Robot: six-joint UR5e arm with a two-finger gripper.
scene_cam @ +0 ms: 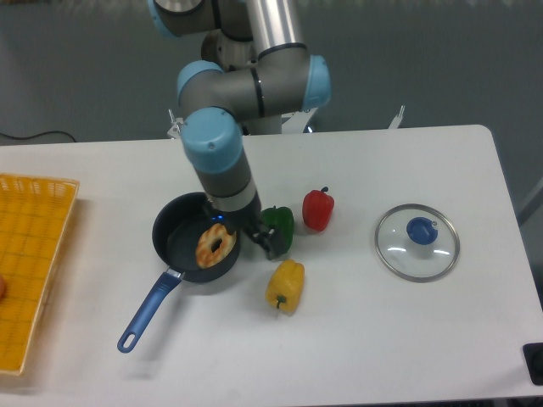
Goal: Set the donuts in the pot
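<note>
The hand [259,237] hangs low at the right rim of the pot [174,240], its dark fingers in front of the green pepper [282,222] and partly hiding it. Nothing sits between the fingers, so it looks released, though the gap itself is too dark and small to read clearly. The arm [222,165] rises from the hand up and back to a blue-capped joint, then to the silver column at the far edge of the bench [382,339].

Just left of the hand, the donut [215,246] lies inside the pot, on the right side of the pot's floor, tilted slightly against the wall with its centre hole facing up. It is apart from the fingers. The pot stands upright on the bench, and its blue handle [146,312] runs toward the near left, ending in a loop.

Right of the green pepper, close beside it, stands a red pepper [318,210]. A yellow pepper [285,285] lies on the bench nearer the camera, just below the hand and near the pot's right edge, touching neither.

Well to the right rests a glass lid [417,242] with a blue knob, flat on the bench. At the left edge a yellow basket [30,254] lies partly out of view, with a small reddish thing at its left border too cut off to identify.
</note>
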